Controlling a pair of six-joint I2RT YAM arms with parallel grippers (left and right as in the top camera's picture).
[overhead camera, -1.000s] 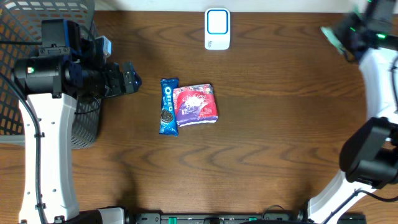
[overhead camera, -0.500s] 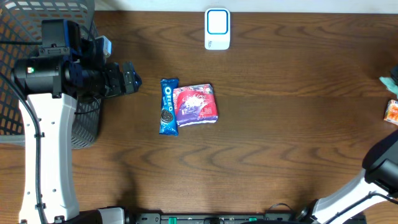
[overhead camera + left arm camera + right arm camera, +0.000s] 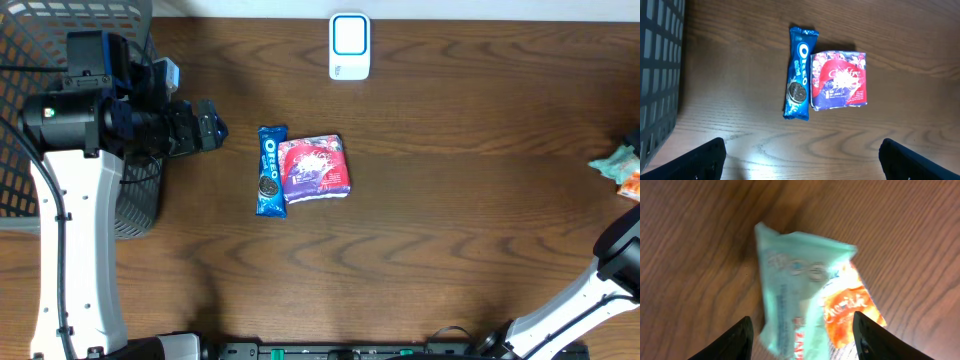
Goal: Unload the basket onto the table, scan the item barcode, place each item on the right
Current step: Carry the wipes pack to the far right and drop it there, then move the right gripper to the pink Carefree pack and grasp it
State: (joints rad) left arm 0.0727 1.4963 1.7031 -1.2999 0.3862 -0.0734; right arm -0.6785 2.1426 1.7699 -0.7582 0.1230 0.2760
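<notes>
"oreo" on the blue cookie packet.

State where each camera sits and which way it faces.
Overhead: above the table, looking straight down; left arm and part of the right arm show.
Left wrist: on the left arm, looking down at the Oreo pack and red pack; left gripper, its tips in the bottom corners.
Right wrist: looks down at a green packet and an orange one; right gripper straddles the green one.
Shared: overhead and left wrist both show both packs.
</notes>
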